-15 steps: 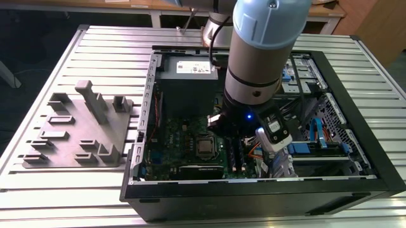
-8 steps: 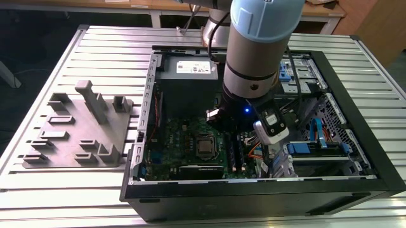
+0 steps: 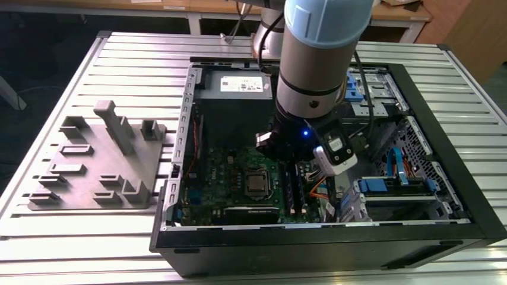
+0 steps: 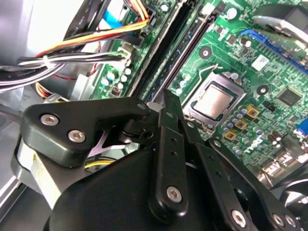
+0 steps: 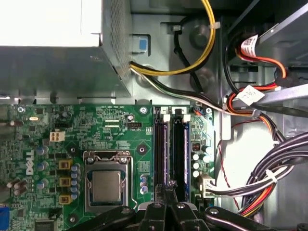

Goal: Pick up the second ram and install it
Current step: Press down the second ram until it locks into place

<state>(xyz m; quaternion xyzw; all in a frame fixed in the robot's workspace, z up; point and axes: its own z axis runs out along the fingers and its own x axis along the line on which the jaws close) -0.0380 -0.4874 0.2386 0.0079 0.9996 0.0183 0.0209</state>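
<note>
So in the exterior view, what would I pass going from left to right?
Grey plastic fixture block → green motherboard → robot arm → blue drive-bay latches → black case wall.

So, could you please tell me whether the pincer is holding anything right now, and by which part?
It cannot be told. In both wrist views the pincer sits low over the memory slots beside the processor socket, but its tips hide whatever lies between them.

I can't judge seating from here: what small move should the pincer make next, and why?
Probably a slight straight-down press: the pincer hangs right over the black memory slots beside the CPU socket, and I cannot tell from these views whether anything there is fully seated.
</note>
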